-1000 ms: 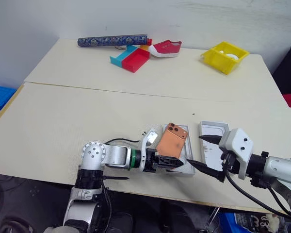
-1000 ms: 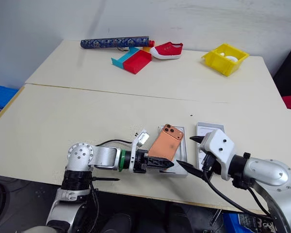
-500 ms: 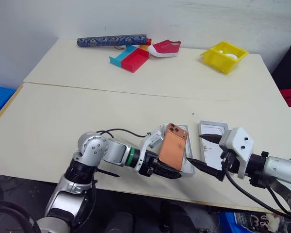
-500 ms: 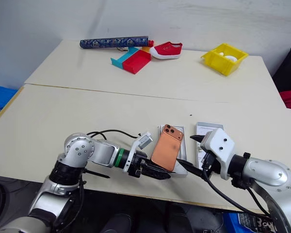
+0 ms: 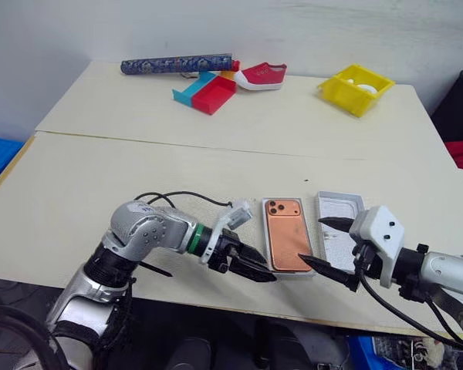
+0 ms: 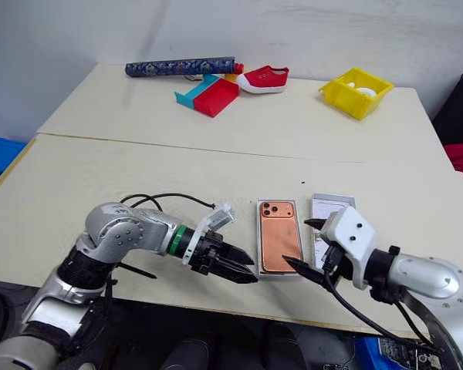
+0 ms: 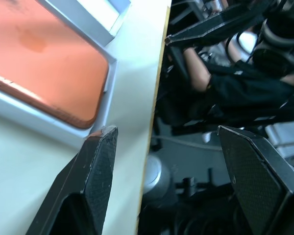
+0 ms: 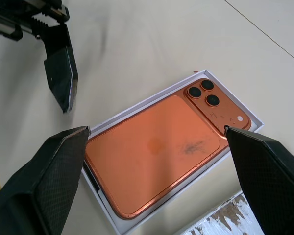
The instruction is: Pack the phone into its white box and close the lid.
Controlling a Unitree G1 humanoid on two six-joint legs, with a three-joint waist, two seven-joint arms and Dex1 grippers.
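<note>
Since a second ago my left gripper [image 5: 255, 270] dropped the phone [image 5: 285, 241] flat into the white box [image 5: 269, 266]; both grippers gape empty. Next I'll square the lid [image 5: 339, 205] carefully with the right gripper [image 5: 318, 243].

The pale beige table [image 5: 139, 177] carries, near its front edge, the shallow white cardboard box [image 5: 265, 245] and a white lid tray [image 5: 338, 210]; along its far edge lie a blue patterned tube [image 5: 177, 64], red-and-teal tray [image 5: 206, 90], red shoe [image 5: 261, 76], and yellow bin [image 5: 356, 89].
</note>
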